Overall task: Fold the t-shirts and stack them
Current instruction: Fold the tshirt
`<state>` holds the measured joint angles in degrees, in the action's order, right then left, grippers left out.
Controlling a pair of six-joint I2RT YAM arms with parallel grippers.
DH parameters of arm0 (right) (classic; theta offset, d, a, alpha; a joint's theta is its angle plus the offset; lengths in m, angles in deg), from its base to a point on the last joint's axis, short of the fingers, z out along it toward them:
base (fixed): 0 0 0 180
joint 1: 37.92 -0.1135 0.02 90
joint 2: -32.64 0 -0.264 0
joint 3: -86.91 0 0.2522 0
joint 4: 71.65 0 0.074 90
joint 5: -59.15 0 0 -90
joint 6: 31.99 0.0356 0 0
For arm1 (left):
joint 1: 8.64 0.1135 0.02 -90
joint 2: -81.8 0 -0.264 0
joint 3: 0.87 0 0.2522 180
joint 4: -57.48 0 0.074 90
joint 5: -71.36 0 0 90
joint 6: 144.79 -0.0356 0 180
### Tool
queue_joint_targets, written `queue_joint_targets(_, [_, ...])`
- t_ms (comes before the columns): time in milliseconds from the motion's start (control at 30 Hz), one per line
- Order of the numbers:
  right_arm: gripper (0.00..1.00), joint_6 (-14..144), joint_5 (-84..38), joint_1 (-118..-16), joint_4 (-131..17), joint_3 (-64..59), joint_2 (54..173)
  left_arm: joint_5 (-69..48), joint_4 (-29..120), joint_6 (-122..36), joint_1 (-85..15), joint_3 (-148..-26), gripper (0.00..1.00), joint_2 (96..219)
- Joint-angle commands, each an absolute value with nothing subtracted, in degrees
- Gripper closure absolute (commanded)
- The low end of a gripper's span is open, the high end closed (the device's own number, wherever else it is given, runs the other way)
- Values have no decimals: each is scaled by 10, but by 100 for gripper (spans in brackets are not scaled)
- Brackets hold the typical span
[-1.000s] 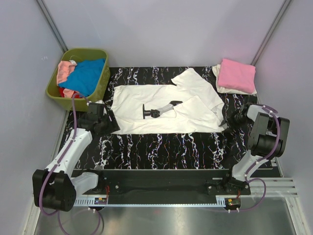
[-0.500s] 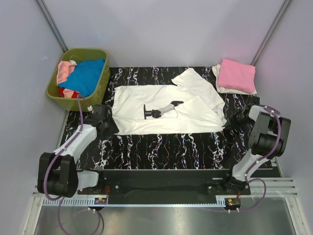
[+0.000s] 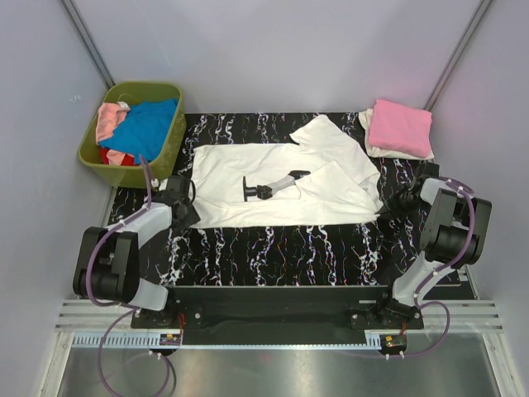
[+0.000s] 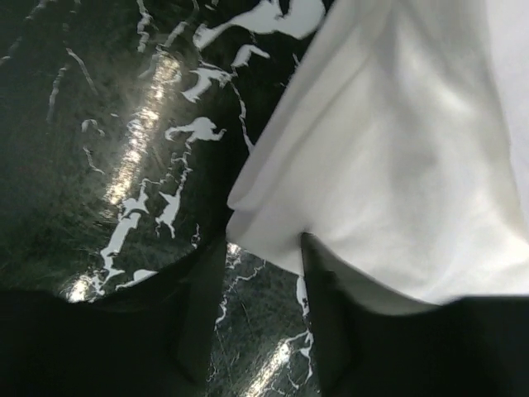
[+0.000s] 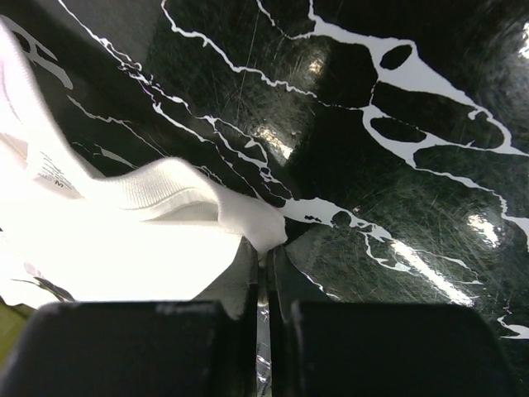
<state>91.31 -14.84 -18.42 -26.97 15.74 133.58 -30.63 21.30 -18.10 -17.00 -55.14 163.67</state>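
Two spots: left fingers (image 4: pixel 200 318) straddle white t-shirt (image 3: pixel 273 178) corner; right fingers (image 5: pixel 347 347) pinch collar.

One white t-shirt (image 3: pixel 273 186), two folded shirts (image 3: pixel 400 128), three basket shirts (image 3: pixel 149 128), one basket (image 3: pixel 140 85)

- Table (image 3: pixel 273 248): glossy black top with white marble veining; the sheen throws back bright spots of light.
- White shirt (image 3: pixel 223 178): soft matt cloth with a smooth weave and a flat black-and-grey print. Its collar (image 5: pixel 157 194) is a finely ribbed knit.
- Pink shirt (image 3: pixel 399 126) and blue shirt (image 3: pixel 149 128): matt cloth.
- Basket (image 3: pixel 91 157): smooth olive plastic with a slight sheen.
- Arms (image 3: pixel 136 222): smooth white and black plastic shells.
- Front shelf (image 3: pixel 273 372): brushed metal with a dull shine.
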Motion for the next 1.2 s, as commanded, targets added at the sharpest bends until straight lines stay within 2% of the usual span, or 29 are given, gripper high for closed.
queue_joint_targets(0, [100,912,-164,-181,-293,168,1335,-343,265,-179,-173,-580,64,1673])
queue_joint_targets(67, [100,912,-168,-181,-294,170,1329,-351,267,-180,-173,-589,75,1685])
queue_joint_targets(100, [100,912,-171,-181,-293,171,1327,-353,266,-183,-173,-598,87,1694])
queue_joint_targets(167, [100,915,-185,-181,-285,169,1319,-354,261,-187,-173,-605,100,1695])
queue_joint_targets(267, [100,924,-234,-174,-278,179,1274,-360,226,-188,-173,-616,100,1676])
queue_joint_targets(400, [100,930,-275,-166,-255,187,1215,-383,168,-170,-171,-601,100,1592])
queue_joint_targets(733, [100,961,-331,-164,-203,239,1103,-334,62,-122,-171,-537,100,1435])
queue_joint_targets(967, [100,968,-373,-160,-165,254,1042,-250,18,-83,-172,-512,87,1336])
queue_joint_targets(1000, [93,970,-372,-156,-164,258,1023,-224,11,-82,-172,-516,75,1326])
queue_joint_targets(1033, [61,974,-370,-154,-168,261,1013,-216,4,-83,-172,-523,69,1317])
queue_joint_targets(1100, [22,981,-363,-153,-167,259,988,-208,-21,-107,-171,-560,59,1292])
queue_joint_targets(1167, [7,981,-345,-153,-168,240,981,-234,-46,-159,-172,-621,53,1281])
